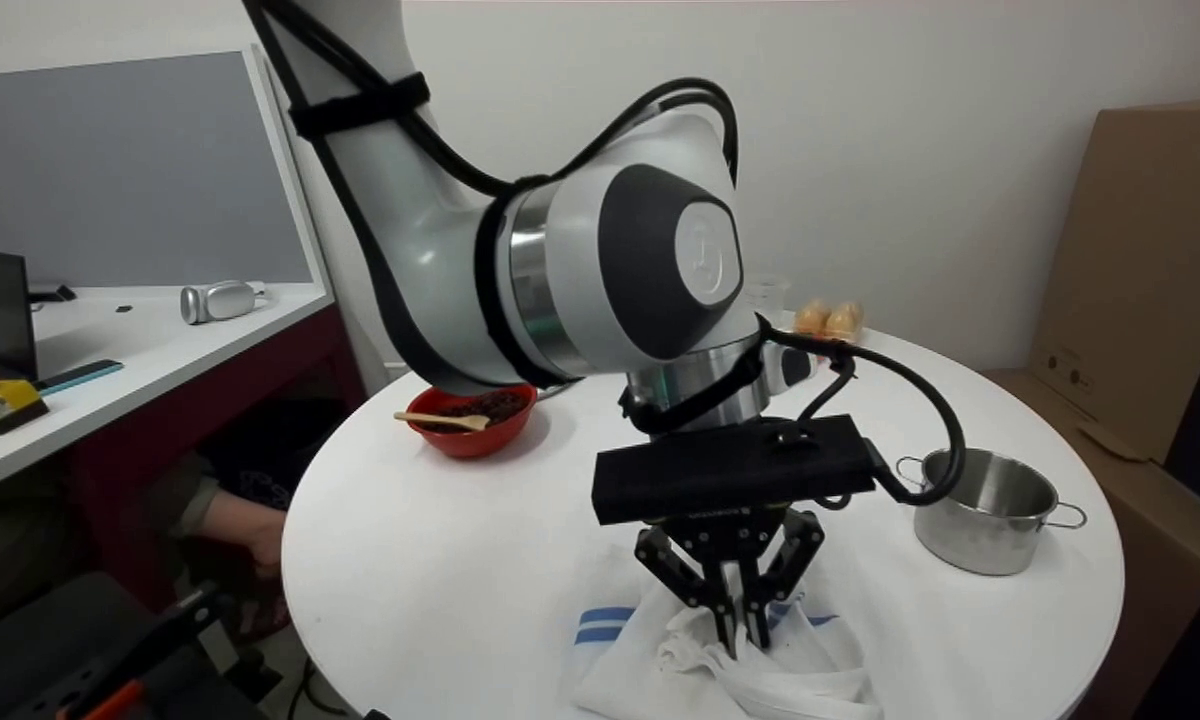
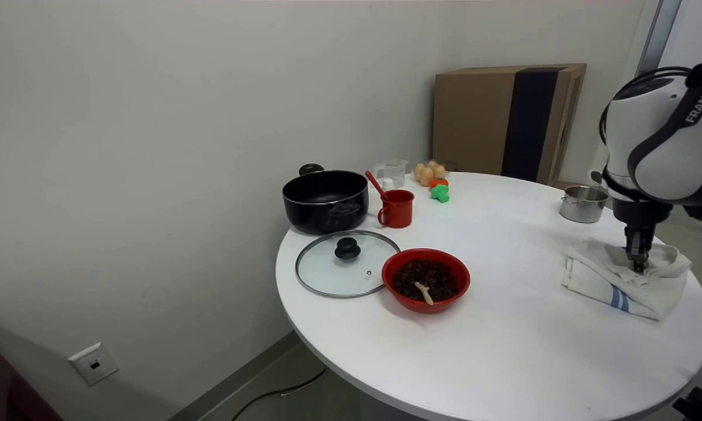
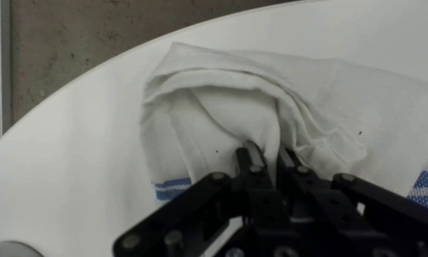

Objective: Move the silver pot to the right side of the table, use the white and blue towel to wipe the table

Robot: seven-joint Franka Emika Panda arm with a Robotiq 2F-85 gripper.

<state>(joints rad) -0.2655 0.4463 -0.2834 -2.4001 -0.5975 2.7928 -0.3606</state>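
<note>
The white towel with blue stripes [image 1: 625, 675] lies bunched and partly folded near the table's edge; it also shows in an exterior view [image 2: 594, 286] and the wrist view [image 3: 214, 107]. My gripper [image 1: 744, 645] points down into the towel, and in the wrist view its fingers [image 3: 267, 151] are close together with a fold of cloth pinched between them. The fingertips are partly hidden in the cloth. The silver pot [image 1: 980, 535] stands upright on the table apart from the gripper, beyond the towel; it also shows in an exterior view [image 2: 584, 206]. A grey curved part at the wrist view's lower left appears to be it.
The round white table [image 1: 430, 570] bears a red bowl [image 2: 406, 299] with dark contents and a spoon, a glass lid [image 2: 322, 275], a black pot [image 2: 322, 217], a red mug [image 2: 399, 211], a clear measuring cup [image 2: 394, 171] and a green item [image 2: 440, 193]. A cardboard box [image 1: 1140, 280] stands beside the table.
</note>
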